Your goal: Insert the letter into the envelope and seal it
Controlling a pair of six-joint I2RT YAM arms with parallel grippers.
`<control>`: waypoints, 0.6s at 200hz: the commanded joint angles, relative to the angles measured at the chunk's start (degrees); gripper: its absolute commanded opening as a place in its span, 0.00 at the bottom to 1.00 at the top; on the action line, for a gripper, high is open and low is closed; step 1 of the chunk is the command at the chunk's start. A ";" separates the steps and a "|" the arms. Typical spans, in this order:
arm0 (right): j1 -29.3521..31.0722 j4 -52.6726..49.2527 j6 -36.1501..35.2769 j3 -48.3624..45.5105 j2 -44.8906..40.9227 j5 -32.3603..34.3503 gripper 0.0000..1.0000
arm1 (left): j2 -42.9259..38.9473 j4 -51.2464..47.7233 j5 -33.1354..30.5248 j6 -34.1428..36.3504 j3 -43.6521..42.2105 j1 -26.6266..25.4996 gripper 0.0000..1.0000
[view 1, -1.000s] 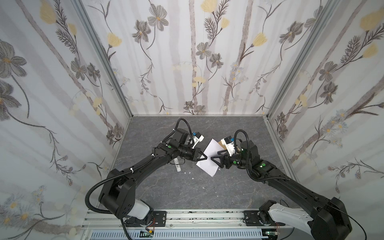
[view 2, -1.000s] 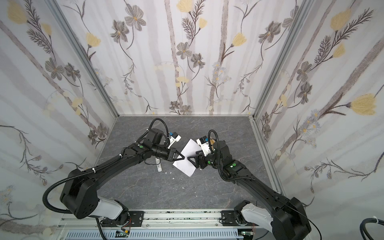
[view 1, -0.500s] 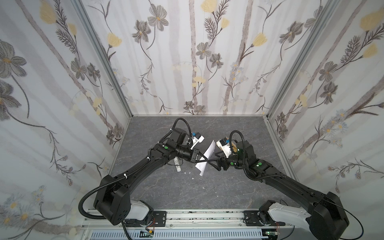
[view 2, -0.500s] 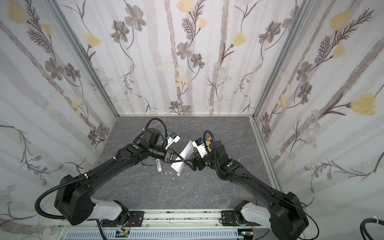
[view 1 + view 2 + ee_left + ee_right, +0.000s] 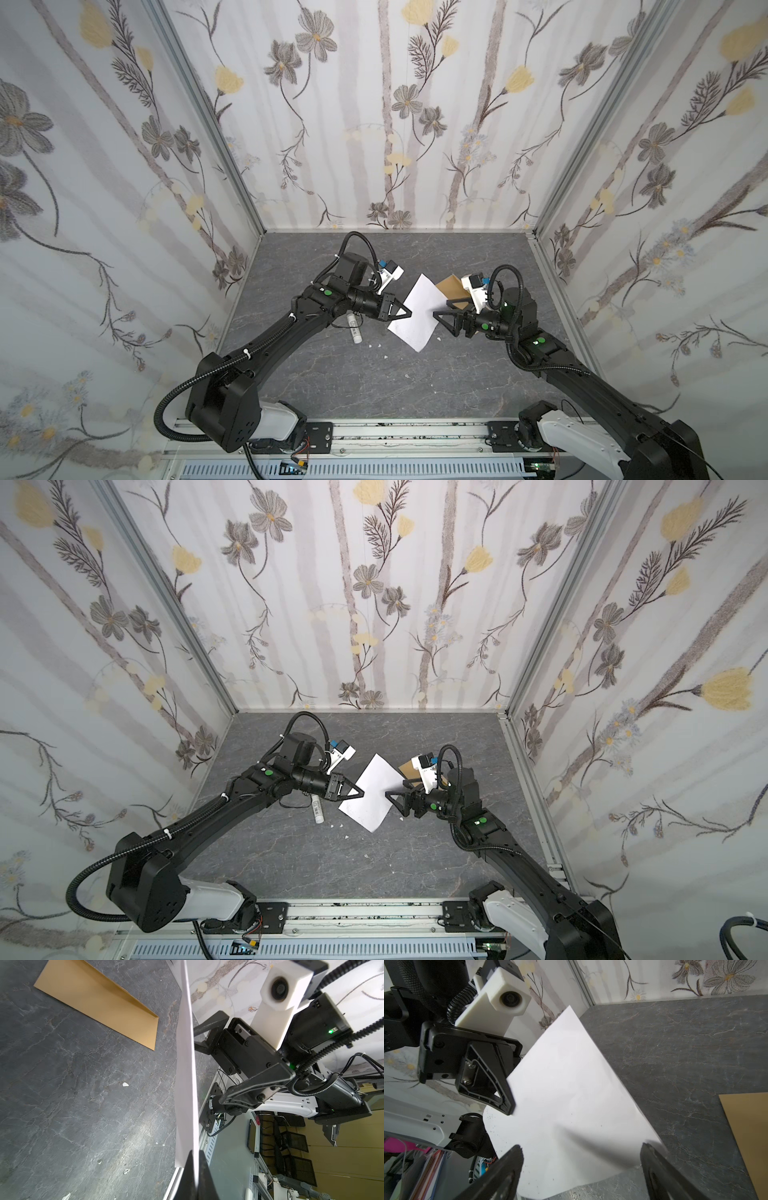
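My left gripper (image 5: 408, 312) is shut on the left edge of the letter (image 5: 415, 316), a plain white sheet held tilted above the floor. The left wrist view shows the letter (image 5: 186, 1064) nearly edge-on, pinched in my left gripper (image 5: 195, 1159). My right gripper (image 5: 444, 322) is open at the sheet's right edge, with both fingers apart from the paper. In the right wrist view the letter (image 5: 571, 1095) spreads out in front of my right gripper (image 5: 581, 1149). The kraft-brown envelope (image 5: 451, 286) lies flat behind the sheet, partly under the right wrist camera.
A small white tube (image 5: 353, 328) lies on the grey floor under the left arm, beside a few white scraps (image 5: 376, 345). Flowered walls close the back and both sides. A metal rail (image 5: 374, 436) runs along the front.
The sheet swung nearly edge-on and has turned back to show its broad face. The right gripper's jaws spread wider and drew back slightly to the right.
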 commanded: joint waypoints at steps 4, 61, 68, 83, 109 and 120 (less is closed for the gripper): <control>-0.55 13.42 8.77 -3.38 0.32 -6.19 0.90 | -0.09 0.92 -1.43 -0.71 1.73 0.10 0.00; -0.60 39.96 25.93 -9.88 4.67 -11.53 0.90 | -1.37 3.20 -3.54 -3.65 5.20 0.01 0.00; -0.60 43.63 27.91 -10.26 5.28 -12.05 0.91 | -1.43 3.65 -3.86 -4.14 5.18 -0.04 0.00; -0.53 49.08 30.95 -10.48 6.42 -12.49 0.91 | -1.41 4.76 -4.03 -5.27 5.22 -0.16 0.00; -0.18 57.41 35.61 -10.17 9.35 -13.22 0.91 | -1.76 7.23 -4.71 -7.46 5.13 -0.76 0.00; -0.23 60.73 37.54 -9.95 11.22 -13.54 0.91 | -1.93 8.50 -4.83 -8.45 5.13 -0.93 0.00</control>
